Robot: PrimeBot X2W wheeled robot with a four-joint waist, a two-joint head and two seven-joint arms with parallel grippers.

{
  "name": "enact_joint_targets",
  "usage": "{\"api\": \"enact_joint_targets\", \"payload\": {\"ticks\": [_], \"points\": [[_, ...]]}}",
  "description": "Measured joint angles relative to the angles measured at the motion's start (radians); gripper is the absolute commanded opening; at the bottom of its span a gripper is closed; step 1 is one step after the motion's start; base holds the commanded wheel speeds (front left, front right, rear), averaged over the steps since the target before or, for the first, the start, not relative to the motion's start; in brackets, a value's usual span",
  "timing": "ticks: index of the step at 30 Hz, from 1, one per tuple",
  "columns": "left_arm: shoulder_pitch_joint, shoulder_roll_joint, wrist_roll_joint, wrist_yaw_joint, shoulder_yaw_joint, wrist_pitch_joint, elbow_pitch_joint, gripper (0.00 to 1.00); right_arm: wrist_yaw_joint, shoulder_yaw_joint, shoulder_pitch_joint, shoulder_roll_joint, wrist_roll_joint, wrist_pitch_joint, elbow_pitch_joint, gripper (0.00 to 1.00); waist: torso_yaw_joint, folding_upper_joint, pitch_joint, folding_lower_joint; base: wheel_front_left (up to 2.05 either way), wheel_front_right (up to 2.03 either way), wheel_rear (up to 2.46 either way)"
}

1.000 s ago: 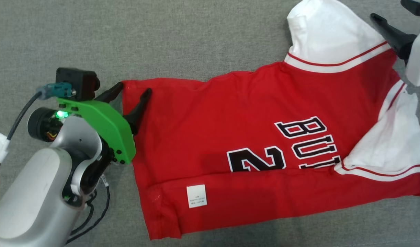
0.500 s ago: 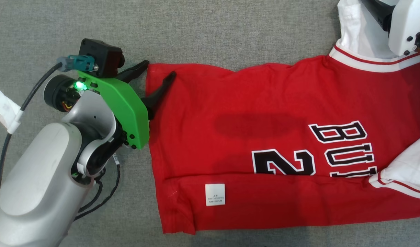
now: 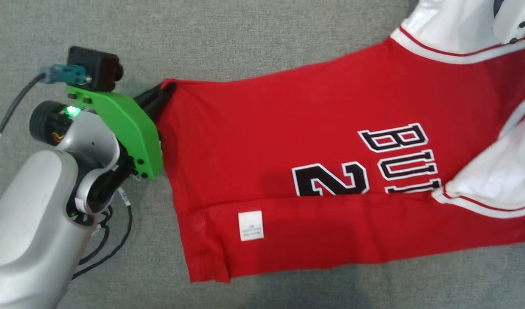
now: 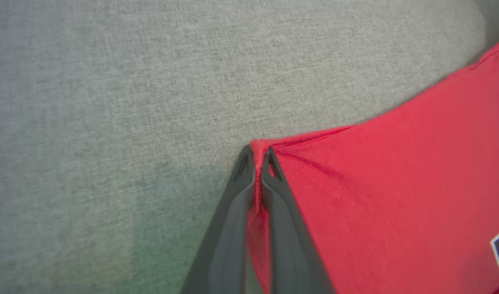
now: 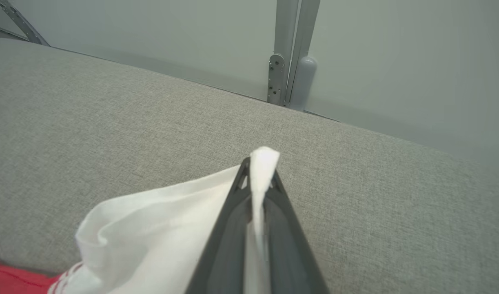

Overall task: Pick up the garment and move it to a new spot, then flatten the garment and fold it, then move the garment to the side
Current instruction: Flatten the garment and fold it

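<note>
Two grippers now clamping cloth, both standing apart a second ago. Left gripper (image 4: 255, 157) pinching red hem corner (image 4: 260, 143) of garment (image 3: 288, 141); right gripper (image 5: 259, 171) pinching edge of white sleeve (image 5: 159, 212). Far edge of garment, slack before, pulling into straight line between holds. Garment lying spread on grey fabric surface (image 3: 245, 38), near side folded over, label (image 3: 250, 225) showing. Judging: grasp secured, folding far side over toward near side coming next.
</note>
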Motion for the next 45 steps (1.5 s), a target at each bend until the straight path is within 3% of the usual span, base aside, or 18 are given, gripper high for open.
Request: {"api": "enact_joint_targets", "payload": {"ticks": [4, 10, 16, 22, 23, 24, 25, 28, 30, 36, 40, 45], "points": [[0.001, 0.01, 0.007, 0.013, 0.022, -0.032, 0.007, 0.0, 0.0, 0.023, 0.005, 0.004, 0.018, -0.071, 0.009, 0.0, -0.017, 0.0, -0.035, 0.0, 0.0, 0.0, 0.0], [0.129, 0.032, 0.029, 0.041, 0.018, -0.077, -0.102, 0.0, 0.0, 0.063, 0.174, -0.052, 0.103, -0.207, -0.124, 0.0, -0.042, 0.0, -0.102, 0.0, 0.0, 0.0, 0.0], [0.43, 0.089, -0.007, 0.133, 0.054, -0.137, -0.295, 0.0, 0.0, 0.022, 0.477, -0.117, 0.162, -0.319, -0.253, 0.0, -0.078, 0.0, -0.186, -0.0001, 0.0, 0.0, 0.0], [0.67, 0.085, -0.041, 0.207, 0.083, -0.212, -0.37, 0.0, 0.0, 0.012, 0.683, -0.078, 0.171, -0.339, -0.286, 0.0, -0.141, 0.0, -0.243, -0.0001, 0.0, 0.0, 0.0], [0.688, 0.083, -0.04, 0.217, 0.087, -0.226, -0.367, 0.0, 0.0, 0.012, 0.695, -0.065, 0.161, -0.343, -0.278, 0.13, -0.151, 0.0, -0.25, -0.0002, 0.0, 0.0, 0.0], [0.701, 0.077, -0.04, 0.224, 0.088, -0.239, -0.363, 0.44, 0.0, 0.009, 0.701, -0.052, 0.151, -0.348, -0.267, 0.91, -0.161, 0.0, -0.256, -0.0002, 0.0, 0.0, 0.0], [0.711, 0.067, -0.04, 0.226, 0.084, -0.246, -0.36, 1.0, 0.0, 0.005, 0.703, -0.038, 0.135, -0.352, -0.249, 1.0, -0.17, 0.0, -0.262, -0.0001, 0.0, 0.0, 0.0], [0.744, 0.041, -0.027, 0.232, 0.076, -0.299, -0.353, 1.0, 0.0, -0.013, 0.709, -0.016, 0.086, -0.357, -0.209, 1.0, -0.194, 0.0, -0.277, -0.0002, 0.0, 0.0, 0.0], [0.758, -0.003, -0.018, 0.275, 0.126, -0.394, -0.343, 1.0, 0.0, -0.042, 0.722, -0.001, 0.081, -0.364, -0.205, 1.0, -0.201, 0.0, -0.289, -0.0002, 0.0, 0.0, 0.0], [0.858, -0.045, 0.126, 0.373, 0.245, -0.727, -0.255, 1.0, 0.0, -0.207, 0.793, 0.028, 0.06, -0.341, -0.226, 1.0, -0.205, 0.0, -0.334, -0.0002, 0.0, 0.0, 0.0], [0.878, -0.1, 0.181, 0.357, 0.253, -0.791, -0.202, 1.0, -0.001, -0.295, 0.821, 0.062, -0.009, -0.244, -0.207, 1.0, -0.196, 0.0, -0.369, -0.0001, 0.0, 0.0, 0.0], [0.866, -0.185, 0.293, 0.298, 0.322, -0.799, -0.153, 1.0, -0.001, -0.353, 0.808, 0.163, -0.081, -0.148, -0.158, 1.0, -0.166, 0.0, -0.395, -0.0002, 0.0, 0.0, 0.0]]}}
